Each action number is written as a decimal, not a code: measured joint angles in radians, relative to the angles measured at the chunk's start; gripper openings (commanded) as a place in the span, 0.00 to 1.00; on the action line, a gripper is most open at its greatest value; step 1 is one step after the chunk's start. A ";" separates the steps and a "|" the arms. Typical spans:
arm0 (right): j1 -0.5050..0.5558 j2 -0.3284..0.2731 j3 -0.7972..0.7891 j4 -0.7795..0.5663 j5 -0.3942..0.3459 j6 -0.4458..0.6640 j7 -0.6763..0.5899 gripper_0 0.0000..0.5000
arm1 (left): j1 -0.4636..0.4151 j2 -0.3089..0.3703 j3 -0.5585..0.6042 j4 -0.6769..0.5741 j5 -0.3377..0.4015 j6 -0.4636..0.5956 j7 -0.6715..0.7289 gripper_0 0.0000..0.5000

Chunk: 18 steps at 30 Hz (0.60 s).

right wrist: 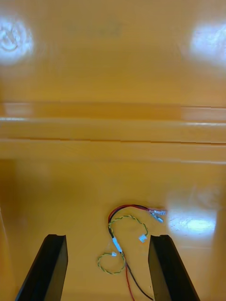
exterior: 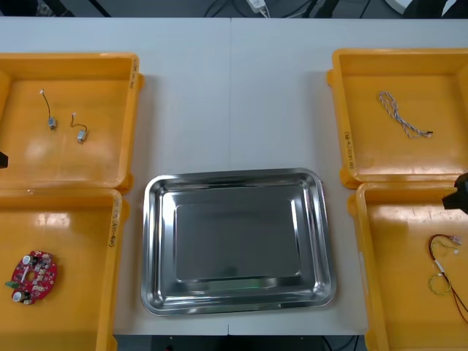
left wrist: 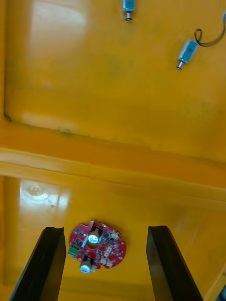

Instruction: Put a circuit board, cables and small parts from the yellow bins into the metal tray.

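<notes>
Light table (exterior: 234,88) bears glossy yellow bins (exterior: 95,161) beside shiny rectangular metal tray (exterior: 238,241).

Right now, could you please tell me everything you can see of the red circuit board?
The circuit board is a round red disc lying flat, components up, on the floor of the near left yellow bin, toward its left side. It carries small white and silver round parts, a green block at one edge and tiny dark chips. Only the bin floor touches it. The open left tool is above it, the board showing between its fingers, clear of them.
</notes>
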 measured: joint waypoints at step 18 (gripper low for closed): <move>0.203 0.000 0.025 -0.019 0.024 -0.163 0.277 1.00 | 0.249 0.014 0.171 -0.087 0.021 -0.070 0.278 1.00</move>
